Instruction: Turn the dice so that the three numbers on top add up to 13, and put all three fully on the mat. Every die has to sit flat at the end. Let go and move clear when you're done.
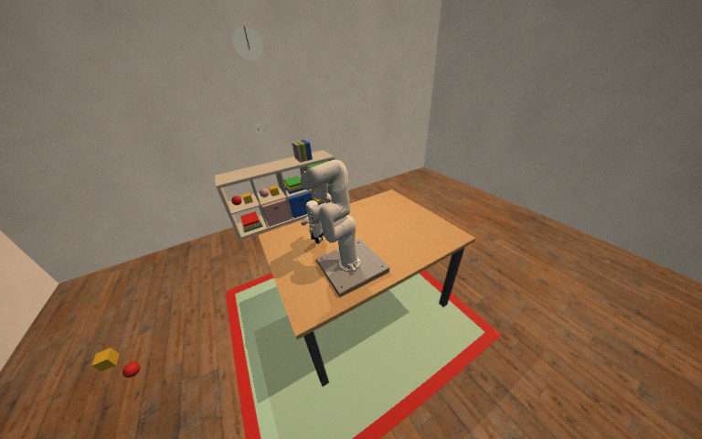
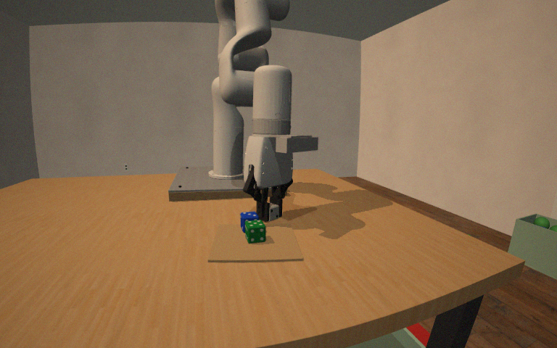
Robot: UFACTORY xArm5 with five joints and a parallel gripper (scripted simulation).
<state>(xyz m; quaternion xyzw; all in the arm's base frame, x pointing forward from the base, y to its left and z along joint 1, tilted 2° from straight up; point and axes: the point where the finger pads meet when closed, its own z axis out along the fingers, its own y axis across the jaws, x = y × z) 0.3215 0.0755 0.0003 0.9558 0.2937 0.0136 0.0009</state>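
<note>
In the exterior view, a tan mat (image 2: 255, 246) lies on the wooden table. A green die (image 2: 255, 230) sits flat on the mat. A blue die (image 2: 248, 218) stands right behind it at the mat's far edge. My gripper (image 2: 271, 210) points down just behind and right of the blue die. It is shut on a white die (image 2: 275, 212), which is low at the table surface behind the mat. In the top view the gripper (image 1: 316, 237) is small and the dice are hidden by the arm.
The arm's grey base plate (image 2: 204, 185) sits behind the mat. A green bin with green balls (image 2: 549, 248) stands off the table at the right. A shelf with coloured items (image 1: 276, 193) stands behind the table.
</note>
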